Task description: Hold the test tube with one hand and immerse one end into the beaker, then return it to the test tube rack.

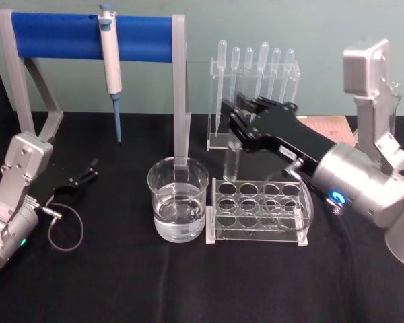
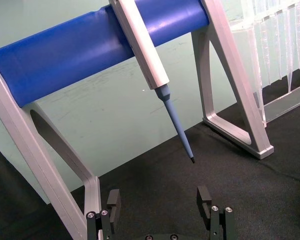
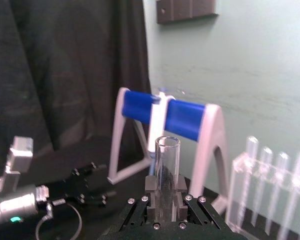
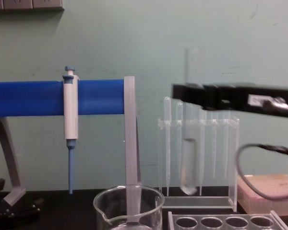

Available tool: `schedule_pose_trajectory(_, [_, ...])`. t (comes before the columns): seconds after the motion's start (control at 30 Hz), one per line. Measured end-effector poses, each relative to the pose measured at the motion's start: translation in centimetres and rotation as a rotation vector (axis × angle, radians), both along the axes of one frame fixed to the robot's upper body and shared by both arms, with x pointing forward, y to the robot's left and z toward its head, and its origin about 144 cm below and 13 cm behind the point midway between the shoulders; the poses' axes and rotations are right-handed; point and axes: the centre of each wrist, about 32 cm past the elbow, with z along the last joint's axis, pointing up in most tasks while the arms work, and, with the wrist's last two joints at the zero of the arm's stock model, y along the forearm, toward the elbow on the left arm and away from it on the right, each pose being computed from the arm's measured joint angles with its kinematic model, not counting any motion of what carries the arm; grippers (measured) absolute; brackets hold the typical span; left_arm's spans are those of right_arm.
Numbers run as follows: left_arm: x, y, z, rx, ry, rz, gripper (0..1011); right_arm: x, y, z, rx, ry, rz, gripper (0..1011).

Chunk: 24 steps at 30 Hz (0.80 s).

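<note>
1. Stand [image 1: 60, 37] of grey metal with a blue crossbar is placed at the back left of the black table [image 1: 121, 282]. A white and blue micropipette [image 1: 110, 60] is hung from the crossbar, tip down.
2. The right gripper [image 1: 232, 111] is stretched in from the right, level above the table and in front of the clear pipette holder [image 1: 219, 138]. Its fingers are clamped on the test tube [image 4: 189, 165].
3. The left gripper [image 1: 87, 169] is rested low at the left, near the foot of the stand. Its fingers [image 2: 204, 197] are spread apart and nothing is gripped between them.
4. The test tube rack [image 1: 259, 212] is laid flat just to the right of the beaker.
5. The beaker [image 1: 178, 198] is stood at the table's middle and is partly filled with clear liquid.
6. The test tube is held upright in the air, its open rim above the fingers and its rounded bottom below them. It is seen to the right of the beaker and over the rack's left end, touching neither.
</note>
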Motion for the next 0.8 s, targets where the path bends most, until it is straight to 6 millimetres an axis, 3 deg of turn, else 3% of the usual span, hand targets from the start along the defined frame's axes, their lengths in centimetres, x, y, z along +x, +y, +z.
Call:
schedule_pose_trajectory(0.43, [0.0, 0.0, 0.0, 0.0, 0.0, 0.0, 1000, 1.5, 4.9, 0.9, -0.012, -0.034, 0.094, 225])
schedule_pose_trajectory(0.8, [0.0, 0.0, 0.0, 0.0, 0.0, 0.0, 1000, 2.0, 6.6, -4.2, -0.078, -0.062, 0.101, 225])
